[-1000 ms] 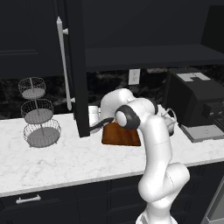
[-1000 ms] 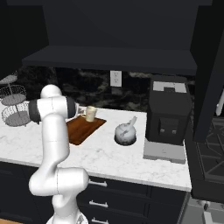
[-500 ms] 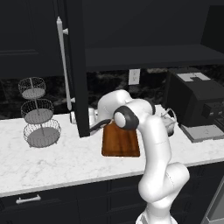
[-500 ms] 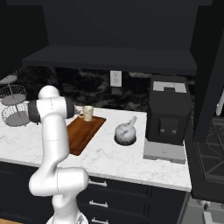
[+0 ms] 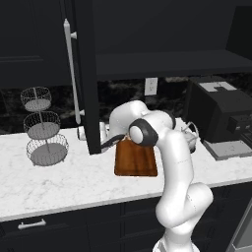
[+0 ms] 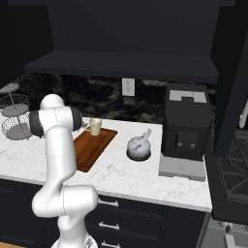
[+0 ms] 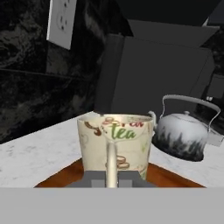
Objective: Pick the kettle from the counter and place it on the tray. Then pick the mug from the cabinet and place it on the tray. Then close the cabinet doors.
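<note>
The mug (image 7: pixel 116 146) carries the green word "tea" on its side, under partly cut-off red lettering.

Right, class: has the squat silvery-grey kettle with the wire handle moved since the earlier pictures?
No. The kettle sits in the same spot on the white marble counter, beside the black machine.
</note>
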